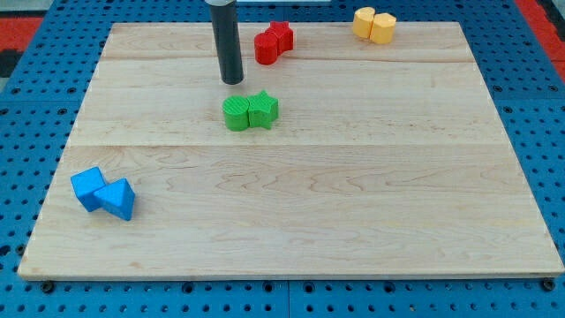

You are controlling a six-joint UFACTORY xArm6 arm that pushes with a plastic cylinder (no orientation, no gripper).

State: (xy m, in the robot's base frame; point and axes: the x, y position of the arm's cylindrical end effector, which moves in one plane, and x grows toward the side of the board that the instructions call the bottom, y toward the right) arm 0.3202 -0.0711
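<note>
My tip [232, 81] rests on the wooden board [291, 230] near the view's top, left of centre. Just below it, apart by a small gap, sit a green cylinder [236, 115] and a green star [263, 109], touching each other. To the tip's upper right lies a red pair, a red cylinder-like block [266, 49] touching a red star-like block [282, 36]. The green cylinder is the block nearest the tip.
Two yellow blocks [374, 25] sit together at the board's top right edge. A blue cube [87, 187] and a blue triangular block [117, 199] touch each other at the lower left. A blue pegboard [26, 132] surrounds the board.
</note>
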